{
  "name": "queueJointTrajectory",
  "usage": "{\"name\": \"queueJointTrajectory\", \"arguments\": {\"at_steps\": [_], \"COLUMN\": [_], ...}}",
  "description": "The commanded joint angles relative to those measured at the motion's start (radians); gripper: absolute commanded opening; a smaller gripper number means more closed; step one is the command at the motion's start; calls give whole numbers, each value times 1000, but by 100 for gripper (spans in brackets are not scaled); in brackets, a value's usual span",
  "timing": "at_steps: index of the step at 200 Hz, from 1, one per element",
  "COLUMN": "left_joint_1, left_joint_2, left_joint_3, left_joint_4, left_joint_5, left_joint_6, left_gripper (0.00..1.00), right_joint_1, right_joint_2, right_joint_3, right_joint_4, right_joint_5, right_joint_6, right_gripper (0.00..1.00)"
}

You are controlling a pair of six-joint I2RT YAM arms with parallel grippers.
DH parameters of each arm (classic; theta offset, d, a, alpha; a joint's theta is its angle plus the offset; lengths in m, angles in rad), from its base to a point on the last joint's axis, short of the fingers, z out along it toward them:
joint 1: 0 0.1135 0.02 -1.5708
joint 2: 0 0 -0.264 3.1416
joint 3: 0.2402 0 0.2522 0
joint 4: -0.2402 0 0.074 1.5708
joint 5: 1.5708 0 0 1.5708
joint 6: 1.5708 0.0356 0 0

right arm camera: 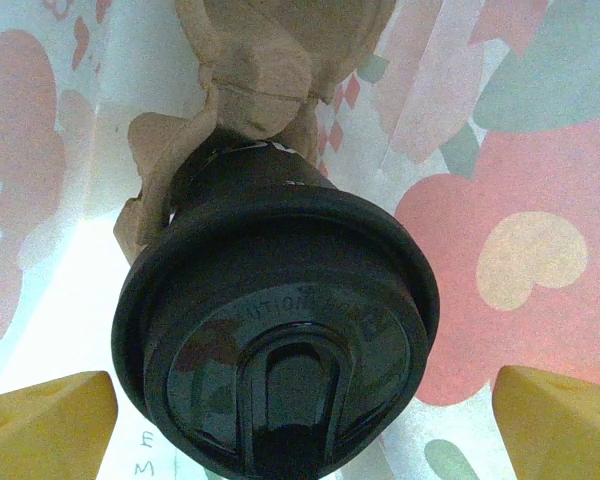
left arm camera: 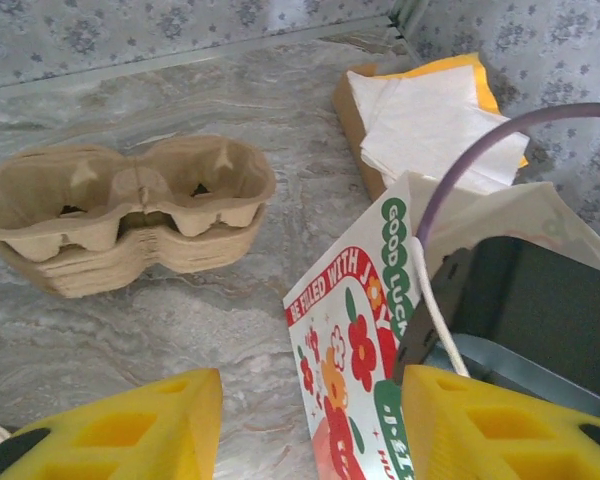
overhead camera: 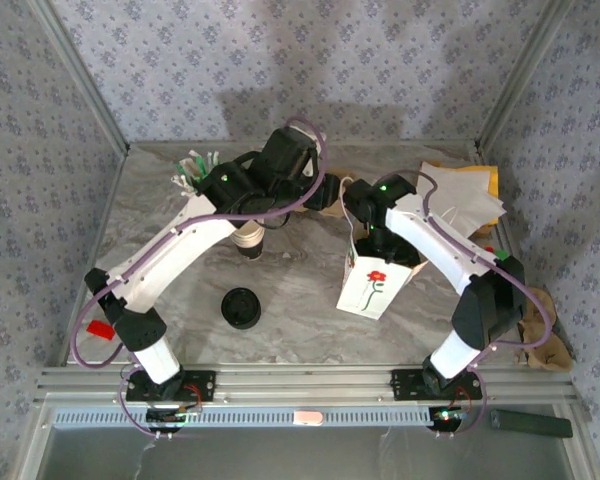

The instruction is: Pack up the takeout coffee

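Takeout coffee (right arm camera: 280, 340) in pulp carrier (right arm camera: 245, 70), inside bag (right arm camera: 540, 180)

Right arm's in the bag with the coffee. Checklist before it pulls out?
1. Coffee inside bag: ok.
2. Lid on: ok.
3. Right gripper open, fingers clear of lid: ok.
4. Coffee seated in carrier: ok.
5. Bag standing: ok.
6. Left gripper gripping bag: not ok, fingers apart.
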Motion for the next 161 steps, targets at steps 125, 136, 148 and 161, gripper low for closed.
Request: {"name": "queueJointTrajectory", "arguments": {"at_steps": [125,136,148,161], "left_joint_1": [-12,-12,-12,-13], "left_joint_2": [44,51,52,55], "left_joint_3": [16,15,10,12], "left_joint_4": [55,50,55,54], "left_joint_5": [47,40,35,32], "left_joint_6": [-20,-18,-16,-17], "left_gripper": [51,45,40,35], "right_joint_1": [-11,-11,-10,-11], "right_joint_2": [-30,-31,-32,-33], "right_joint_3": [-14,-11,-9,-7], "right_joint_4": [-14,-15,-16,-18], "right_joint_5": [-1,-2,-1,0], "right_joint_6": [-11,-11,-11,-11], "right_gripper": [98,98,98,98]}}
